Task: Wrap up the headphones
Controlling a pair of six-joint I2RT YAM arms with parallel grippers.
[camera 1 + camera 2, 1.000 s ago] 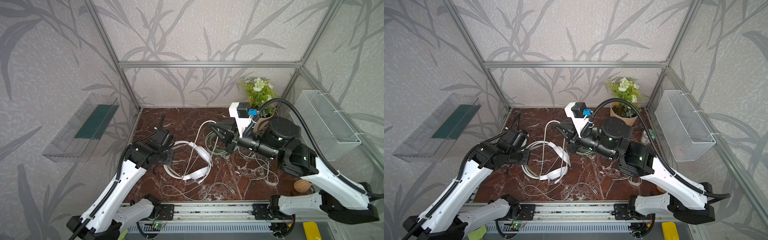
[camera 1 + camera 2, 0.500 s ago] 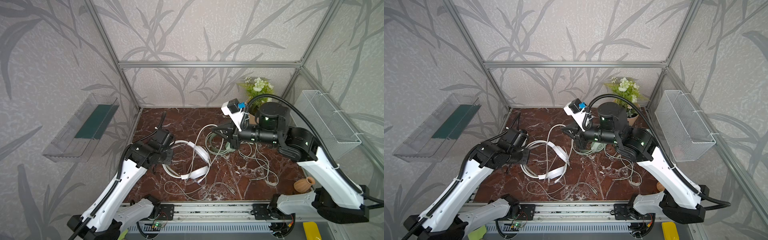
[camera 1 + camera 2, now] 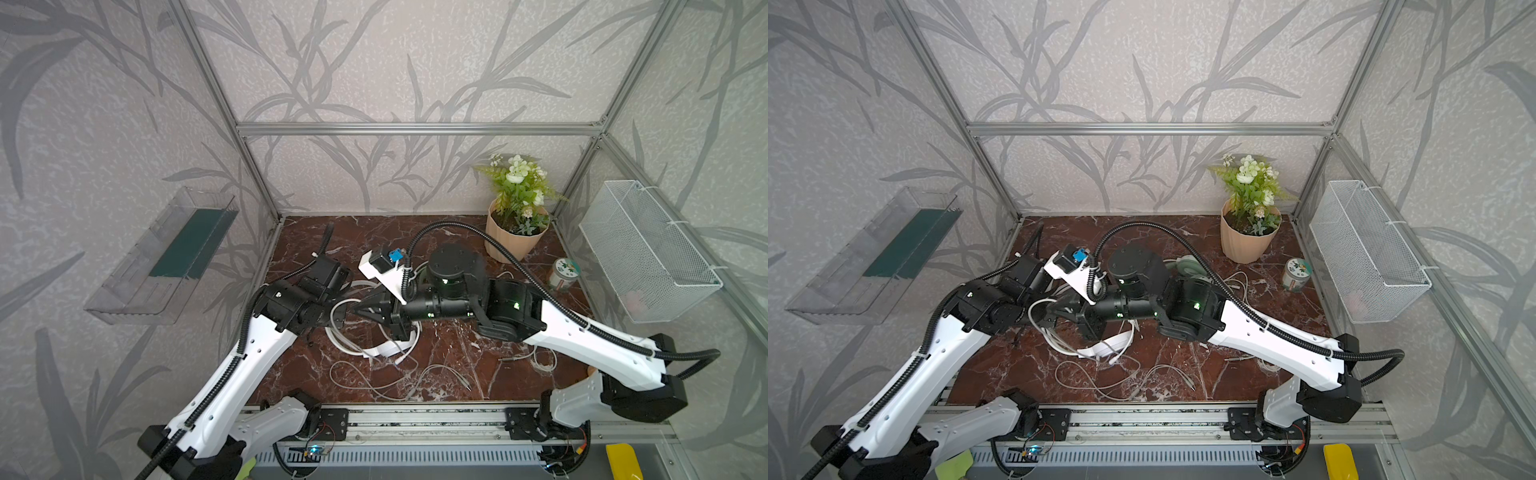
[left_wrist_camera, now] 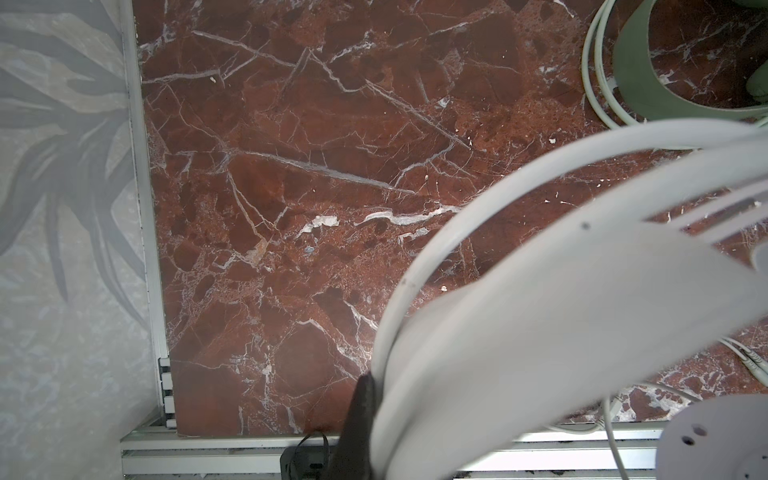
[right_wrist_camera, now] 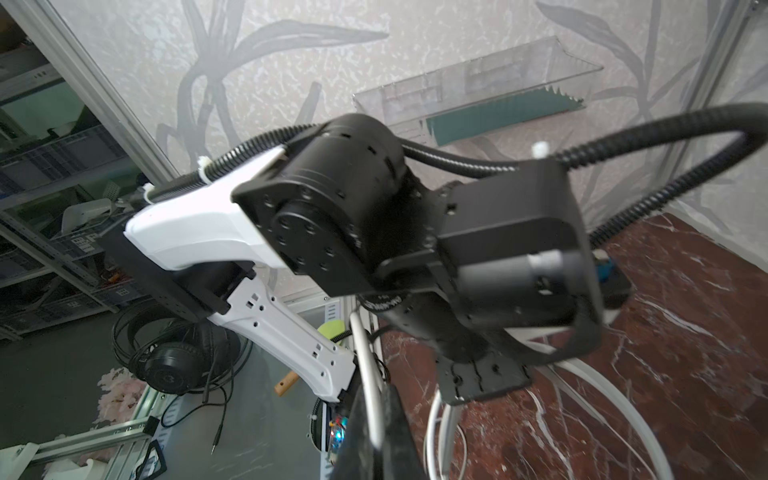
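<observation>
**Item: white headset** [image 3: 376,347]
- Lay on table [image 3: 457,357], well left of potted plant [image 3: 515,232] in both top views.
- Left claw [image 3: 336,318] clamped shut on its wire headband [image 4: 415,266]. Judged as anchor, holding frame steady.
- Right claw [image 3: 356,309] just beside it, pinched closed on thin pale cable [image 5: 368,374], apparently to lead it round band.

**Item: mint headset** [image 3: 1187,266]
- Nearer plant, mostly hidden under right arm, no claw on it.

**Item: loose cable loops** [image 3: 374,380]
- Lay farthest from plant. Wrapping judged barely begun.
</observation>
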